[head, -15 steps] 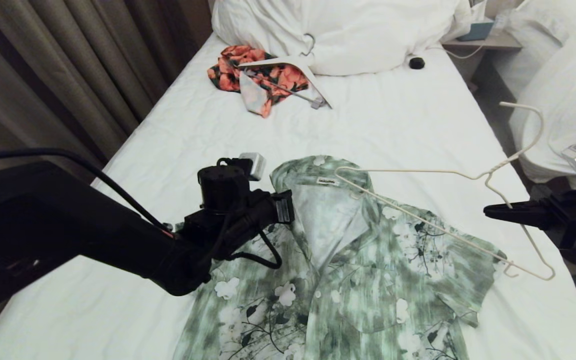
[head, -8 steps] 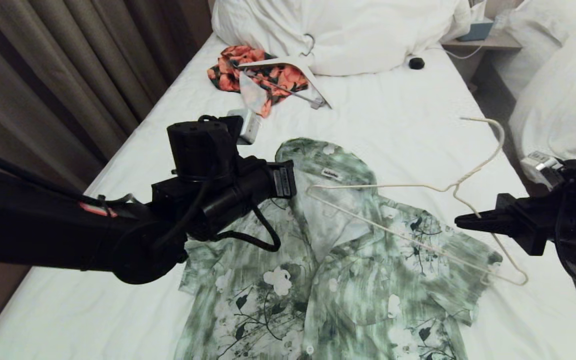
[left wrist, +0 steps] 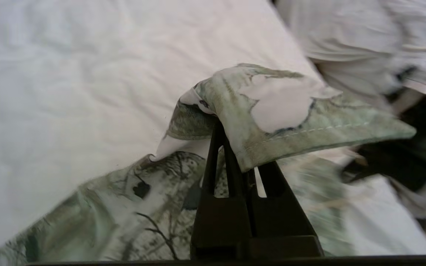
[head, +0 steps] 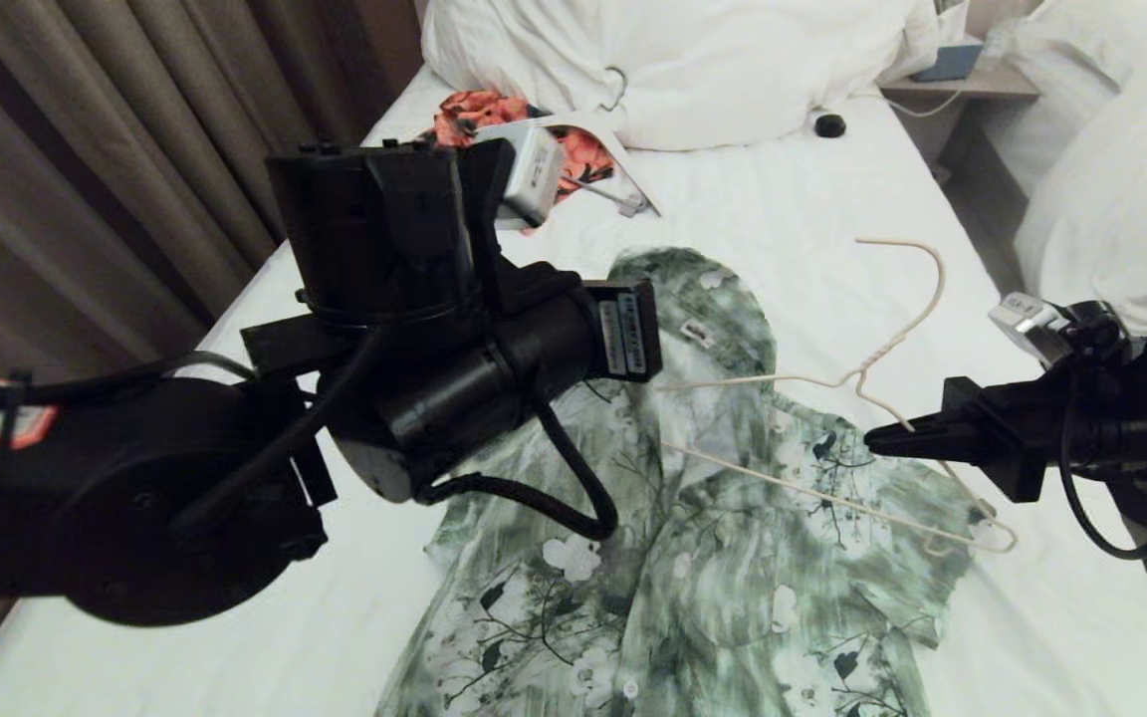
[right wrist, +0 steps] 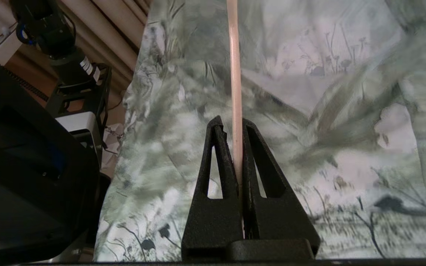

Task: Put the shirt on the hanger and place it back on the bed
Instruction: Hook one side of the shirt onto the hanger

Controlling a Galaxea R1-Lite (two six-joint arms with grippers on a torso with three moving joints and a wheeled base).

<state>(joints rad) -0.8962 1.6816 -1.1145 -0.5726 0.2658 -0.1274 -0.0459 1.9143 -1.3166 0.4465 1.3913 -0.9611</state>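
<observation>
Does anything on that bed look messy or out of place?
Yes: near the white pillows, an orange-red floral garment lies crumpled under a thick white hanger instead of hanging on it. A small black object sits loose on the white-sheeted bed.

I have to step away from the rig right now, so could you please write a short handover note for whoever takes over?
Left gripper: shut on a fold of the shirt, lifted off the bed.
Right gripper: shut on the hanger, holding it over the shirt's collar and one shoulder.
Done: both items gripped, one hanger end lies at the collar opening.
Left: work the hanger into both shoulders, then lay the hung shirt on the bed.
</observation>
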